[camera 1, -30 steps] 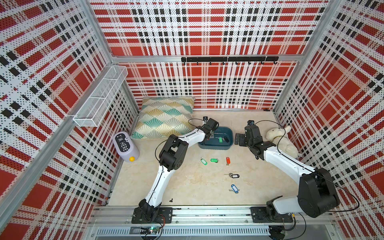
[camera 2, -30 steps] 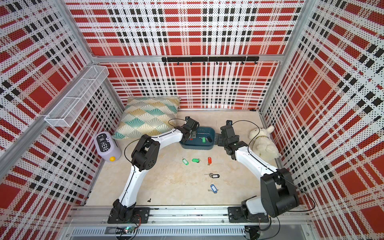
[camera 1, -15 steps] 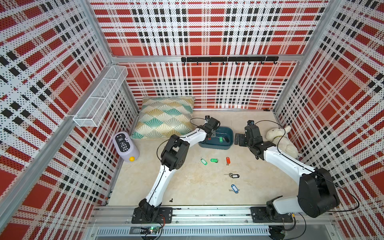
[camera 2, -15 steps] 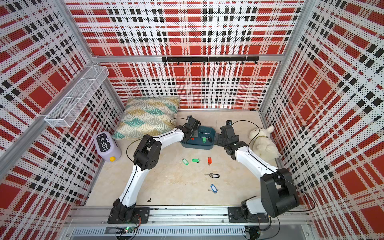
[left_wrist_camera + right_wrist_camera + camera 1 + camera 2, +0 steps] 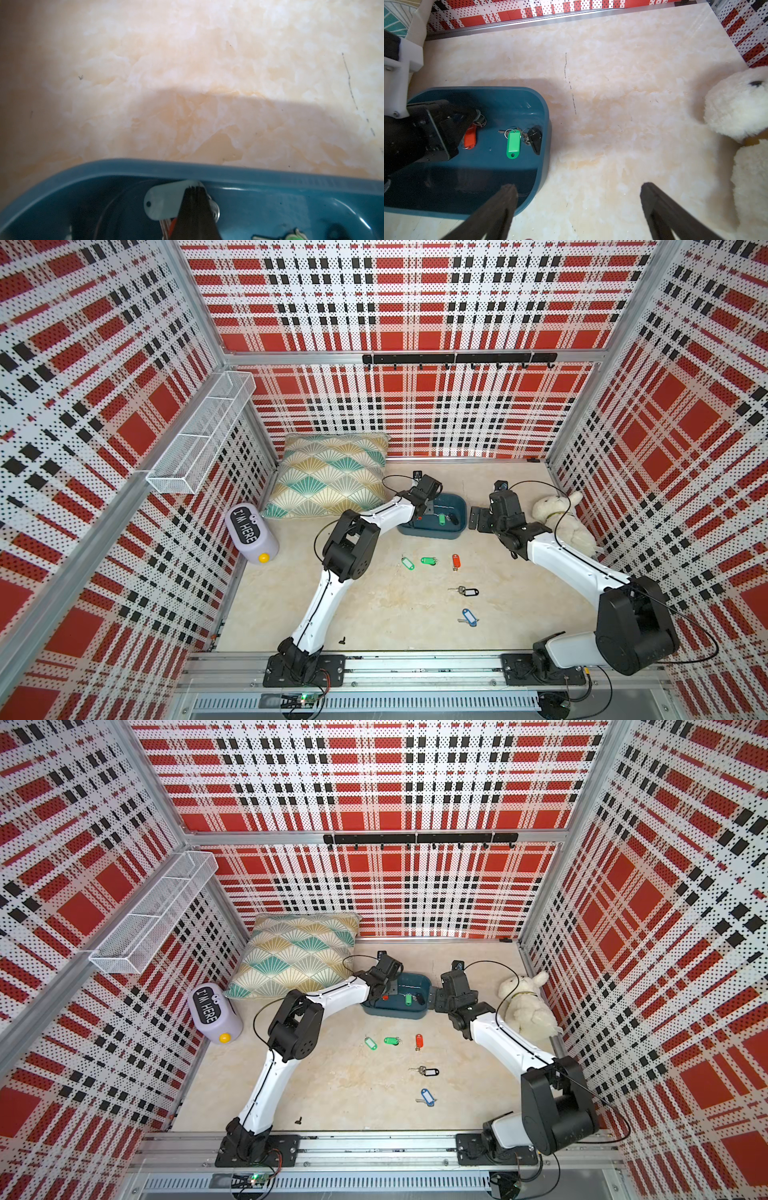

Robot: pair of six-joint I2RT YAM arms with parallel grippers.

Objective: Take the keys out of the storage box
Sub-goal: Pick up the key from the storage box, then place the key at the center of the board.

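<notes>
The teal storage box (image 5: 432, 534) (image 5: 395, 1013) stands at the back of the floor. My left gripper (image 5: 195, 188) reaches into its left end and is shut on a pale-tagged key (image 5: 164, 202) close to the box wall (image 5: 228, 170). Other keys lie in the box: a red tag (image 5: 470, 136) under the left fingers, a green tag (image 5: 513, 143) and a black tag (image 5: 535, 138). My right gripper (image 5: 577, 187) (image 5: 478, 520) hangs open just off the box's right end, nothing between its fingers. Several keys lie on the floor: two green (image 5: 408, 563), red (image 5: 456, 561), black (image 5: 469, 592), blue (image 5: 469, 616).
A patterned cushion (image 5: 328, 477) lies left of the box. A white plush toy (image 5: 561, 518) sits right of my right arm. A purple "I'M HERE" container (image 5: 249, 533) lies at the left wall, under a white wire basket (image 5: 199, 435). A black hook rail (image 5: 457, 358) runs along the back wall.
My left gripper has closed inside the box onto the pale-tagged key. Both arms have hardly shifted, and the right gripper stays open.
</notes>
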